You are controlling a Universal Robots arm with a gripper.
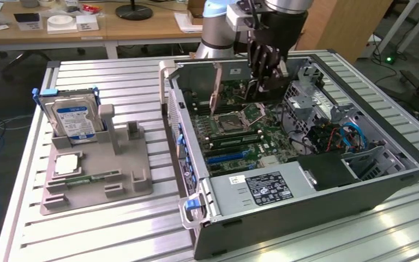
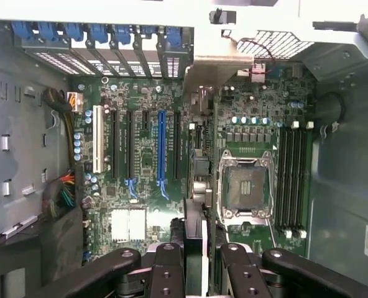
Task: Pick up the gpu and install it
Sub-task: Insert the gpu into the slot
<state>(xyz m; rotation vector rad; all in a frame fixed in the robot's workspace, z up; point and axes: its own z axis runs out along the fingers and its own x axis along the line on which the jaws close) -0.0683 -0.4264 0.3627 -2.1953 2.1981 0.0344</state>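
In the wrist view the gpu (image 2: 198, 180) shows edge-on as a thin dark card, its pale metal bracket (image 2: 218, 62) pointing toward the case's rear slots. My gripper (image 2: 196, 264) is shut on the card, one black finger (image 2: 167, 270) on each side. The card hangs just above the motherboard (image 2: 140, 155), between the blue expansion slot (image 2: 161, 149) and the CPU socket (image 2: 246, 186). I cannot tell whether it touches a slot. In the exterior view my gripper (image 1: 263, 82) reaches down into the open computer case (image 1: 384, 180) near its far wall.
A grey fixture (image 1: 96, 180) at the exterior view's left holds a silver hard drive with a blue label (image 1: 75, 120), a processor chip (image 1: 67, 164) and a green memory stick (image 1: 85, 179). The power supply (image 1: 268, 188) and drive cage (image 1: 318, 109) crowd the case.
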